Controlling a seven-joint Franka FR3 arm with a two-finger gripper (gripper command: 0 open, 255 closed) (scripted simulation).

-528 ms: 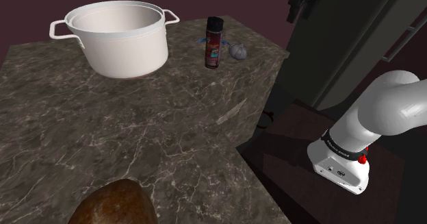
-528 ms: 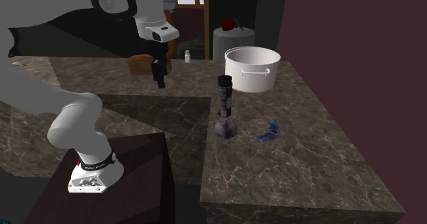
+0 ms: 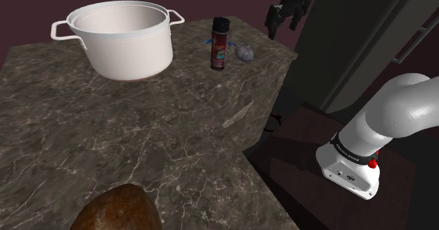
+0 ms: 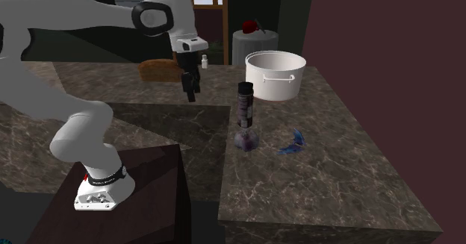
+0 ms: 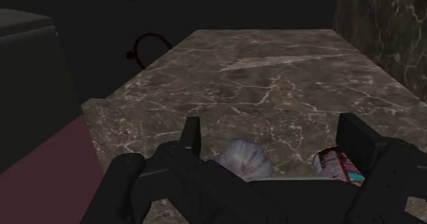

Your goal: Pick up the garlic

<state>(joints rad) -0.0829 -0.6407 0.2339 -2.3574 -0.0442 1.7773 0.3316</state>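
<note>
The garlic (image 3: 245, 53) is a pale bulb near the counter's corner, just beside a dark spray can (image 3: 220, 44). In the second exterior view the garlic (image 4: 245, 139) lies in front of the can (image 4: 244, 104). My black gripper (image 3: 276, 26) hangs in the air beyond the counter's edge, above and to the right of the garlic, touching nothing. From the side, the gripper (image 4: 190, 91) is still some way to the left of the can. In the wrist view the gripper (image 5: 274, 132) is open, with the garlic (image 5: 243, 159) low between its fingers (image 5: 190, 135) and far from them.
A large white pot (image 3: 123, 39) stands at the back of the dark marble counter (image 3: 162, 130). A brown loaf (image 3: 116, 209) lies at the counter's near end. A small blue object (image 4: 293, 143) lies by the can. The arm's stand (image 3: 348, 169) sits beside the counter.
The arm has swung toward the counter. The gripper has come down into the shoulder view and moved closer to the can and garlic. Nothing on the counter moved.
</note>
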